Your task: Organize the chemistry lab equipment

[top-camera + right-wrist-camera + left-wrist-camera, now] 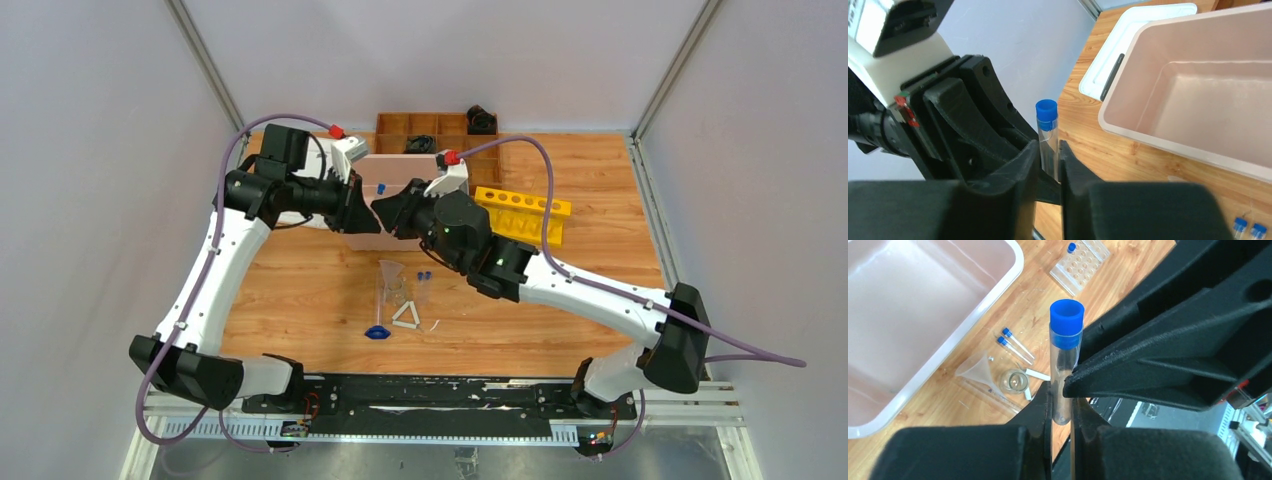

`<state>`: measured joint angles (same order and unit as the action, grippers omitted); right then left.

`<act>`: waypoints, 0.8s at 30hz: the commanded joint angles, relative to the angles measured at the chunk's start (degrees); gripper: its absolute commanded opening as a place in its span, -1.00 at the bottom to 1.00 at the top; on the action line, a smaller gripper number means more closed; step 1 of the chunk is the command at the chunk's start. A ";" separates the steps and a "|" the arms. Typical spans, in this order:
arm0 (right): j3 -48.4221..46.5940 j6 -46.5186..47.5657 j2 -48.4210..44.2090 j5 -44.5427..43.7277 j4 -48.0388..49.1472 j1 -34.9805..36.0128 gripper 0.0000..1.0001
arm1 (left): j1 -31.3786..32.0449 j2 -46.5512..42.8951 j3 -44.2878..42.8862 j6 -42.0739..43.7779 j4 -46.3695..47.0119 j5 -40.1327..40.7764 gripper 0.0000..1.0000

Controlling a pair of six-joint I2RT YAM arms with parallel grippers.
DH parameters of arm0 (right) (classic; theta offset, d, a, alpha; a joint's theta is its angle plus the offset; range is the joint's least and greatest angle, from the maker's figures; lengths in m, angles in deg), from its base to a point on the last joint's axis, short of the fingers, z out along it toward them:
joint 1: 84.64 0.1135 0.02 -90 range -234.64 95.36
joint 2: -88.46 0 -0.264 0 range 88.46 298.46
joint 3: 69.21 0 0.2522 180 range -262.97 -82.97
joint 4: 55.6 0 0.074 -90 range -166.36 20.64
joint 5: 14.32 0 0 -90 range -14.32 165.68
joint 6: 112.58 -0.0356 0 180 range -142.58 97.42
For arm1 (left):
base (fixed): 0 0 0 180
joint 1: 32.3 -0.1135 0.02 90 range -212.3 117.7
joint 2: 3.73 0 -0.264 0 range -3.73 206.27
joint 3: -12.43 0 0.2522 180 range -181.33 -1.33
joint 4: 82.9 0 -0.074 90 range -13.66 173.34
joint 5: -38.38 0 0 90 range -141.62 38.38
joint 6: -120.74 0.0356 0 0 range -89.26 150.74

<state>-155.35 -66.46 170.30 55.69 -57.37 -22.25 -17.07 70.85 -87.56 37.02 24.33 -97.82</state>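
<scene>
Above the desk's [290, 300] far middle, the left gripper [356, 205] and right gripper [388, 215] meet tip to tip over a pink bin [400, 170]. A yellow rack [520, 212] lies beside the bin, toward the right edge. Nearer the front edge sit a funnel [391, 275], two blue-capped tubes [424, 276], a white triangle [406, 316] and a blue piece [377, 332].

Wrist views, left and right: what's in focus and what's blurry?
Left wrist view: the blue-capped tube is sharp, while the left fingers blur toward the bottom edge. Right wrist view: the tube is crisp too, and the right fingers go soft up close.
</scene>
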 commanded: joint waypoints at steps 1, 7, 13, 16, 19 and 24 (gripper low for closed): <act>-0.03 0.87 -3.04 -3.55 -1.77 -0.32 -0.33 | 0.42 -1.34 1.01 1.86 0.73 0.07 -0.98; -10.70 -0.56 -0.53 10.04 -21.09 -7.05 0.15 | 0.42 -3.21 3.00 7.14 0.66 2.39 -1.00; -20.83 4.31 3.85 22.68 -32.18 -8.78 0.23 | 0.50 -5.23 5.19 12.77 0.69 3.84 -1.00; -23.63 5.22 5.37 24.70 -34.12 -8.78 0.21 | 0.89 -5.36 5.34 12.87 0.64 3.37 -1.00; -24.73 4.93 6.54 26.37 -34.31 -8.82 0.17 | 1.35 -5.90 5.27 13.36 0.64 3.09 -1.00; -26.91 4.62 8.59 28.10 -35.45 -8.77 0.11 | 2.07 -7.23 6.17 15.43 0.64 4.70 -1.00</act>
<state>-179.18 -62.94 177.80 80.45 -90.22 -31.00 -15.89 65.80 -82.28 49.70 24.51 -94.12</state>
